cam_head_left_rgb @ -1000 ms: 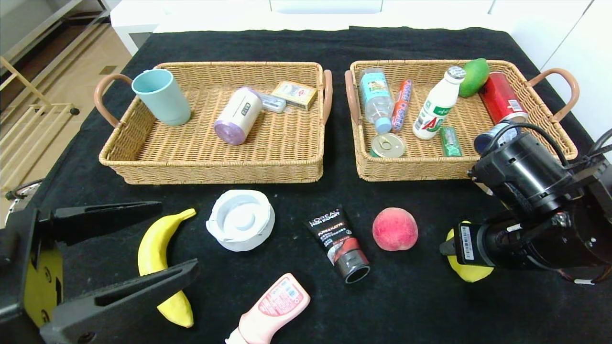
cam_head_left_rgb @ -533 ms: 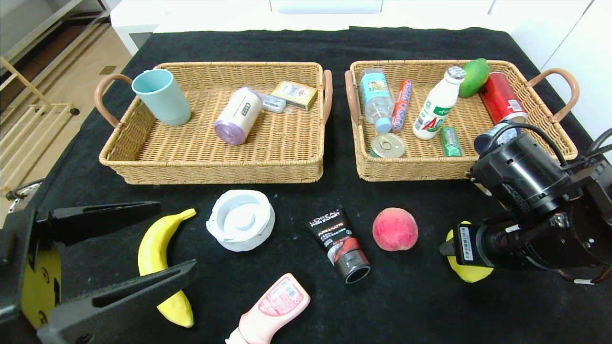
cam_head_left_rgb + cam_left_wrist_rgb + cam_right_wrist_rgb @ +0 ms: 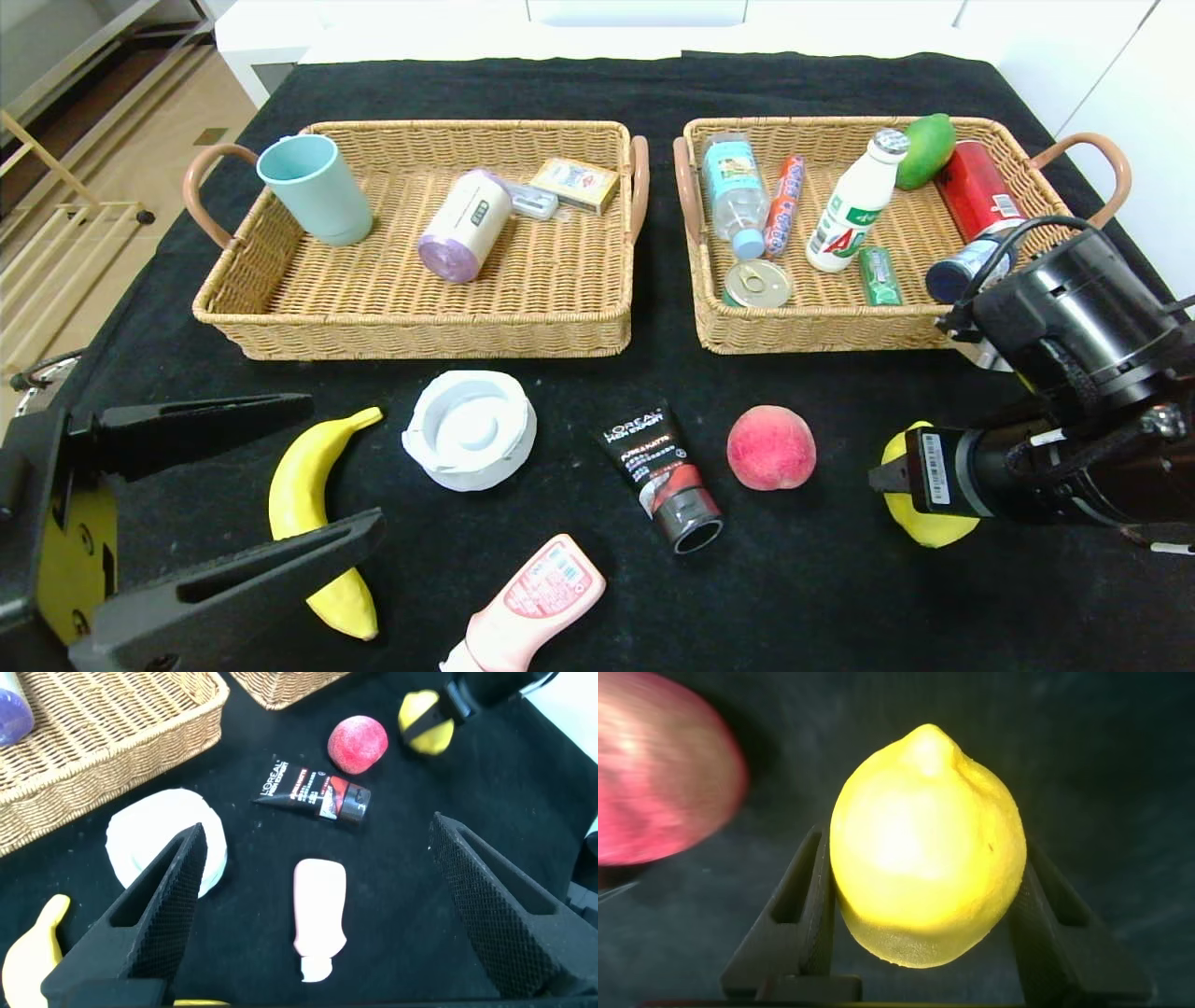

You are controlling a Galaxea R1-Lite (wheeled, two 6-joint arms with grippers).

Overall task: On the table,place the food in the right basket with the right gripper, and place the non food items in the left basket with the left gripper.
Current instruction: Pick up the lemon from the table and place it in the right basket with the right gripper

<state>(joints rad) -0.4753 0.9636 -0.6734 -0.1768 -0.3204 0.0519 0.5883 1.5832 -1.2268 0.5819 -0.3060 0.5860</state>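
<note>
Now — lemon [image 3: 926, 849] in right end effector [image 3: 924, 924]

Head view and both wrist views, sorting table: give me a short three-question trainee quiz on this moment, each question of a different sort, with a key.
1. True or false: the right gripper is shut on the lemon.
2. Which lies nearest the peach? A) banana B) L'Oreal tube C) white round container
3. Fill in: the left gripper has its fingers ____ and holds nothing.

Key: 1 true; 2 B; 3 open.
</note>
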